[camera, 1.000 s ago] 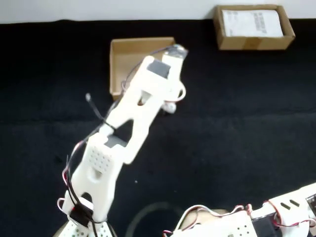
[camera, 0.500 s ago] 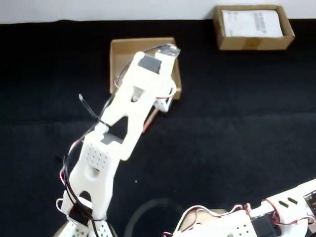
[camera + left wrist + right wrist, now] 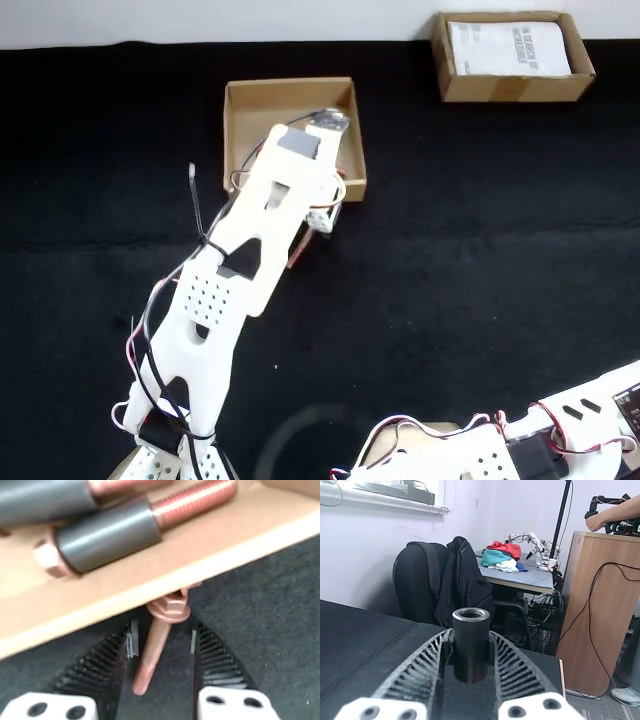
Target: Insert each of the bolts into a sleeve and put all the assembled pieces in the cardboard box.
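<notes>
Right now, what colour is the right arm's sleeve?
The sleeve is black, clearest in the right wrist view.

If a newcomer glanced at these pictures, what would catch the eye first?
The bare copper bolt lies on the black mat inside the open left claw, right beside the cardboard box holding two sleeved bolts. The right claw grips a dark sleeve upright.

So the left arm [image 3: 260, 230] is reaching down in front of the cardboard box [image 3: 262, 108] nr the table's [image 3: 480, 250] far edge, copper bolt [image 3: 298, 248] sticking out under it; right arm [image 3: 500, 450] is sitting at the near-right corner.
</notes>
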### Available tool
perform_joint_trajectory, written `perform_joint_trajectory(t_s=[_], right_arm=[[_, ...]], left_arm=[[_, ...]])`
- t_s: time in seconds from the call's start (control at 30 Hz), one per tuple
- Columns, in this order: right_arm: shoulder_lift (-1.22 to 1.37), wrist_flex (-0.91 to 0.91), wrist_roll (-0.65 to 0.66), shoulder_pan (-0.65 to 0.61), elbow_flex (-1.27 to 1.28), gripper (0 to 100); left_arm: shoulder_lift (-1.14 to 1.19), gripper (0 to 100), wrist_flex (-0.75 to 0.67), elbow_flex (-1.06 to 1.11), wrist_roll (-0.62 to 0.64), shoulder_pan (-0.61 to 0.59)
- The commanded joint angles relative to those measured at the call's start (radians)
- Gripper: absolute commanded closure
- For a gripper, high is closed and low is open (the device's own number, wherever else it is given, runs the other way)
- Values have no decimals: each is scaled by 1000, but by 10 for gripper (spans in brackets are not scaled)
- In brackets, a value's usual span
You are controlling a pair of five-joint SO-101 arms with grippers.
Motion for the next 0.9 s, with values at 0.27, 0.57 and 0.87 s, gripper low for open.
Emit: perform_joint_trajectory(t_s=[0.27, 0.57, 0.87], right_arm=[[-16, -22, 15, -12, 142, 991], [-16, -16, 8, -223, 113, 991], [-16, 4, -84, -653, 102, 991]], left_arm=[[-15, 992, -9, -35, -5, 16], [-209, 992, 215, -311, 2, 48], [-564, 992, 218, -394, 0, 51]])
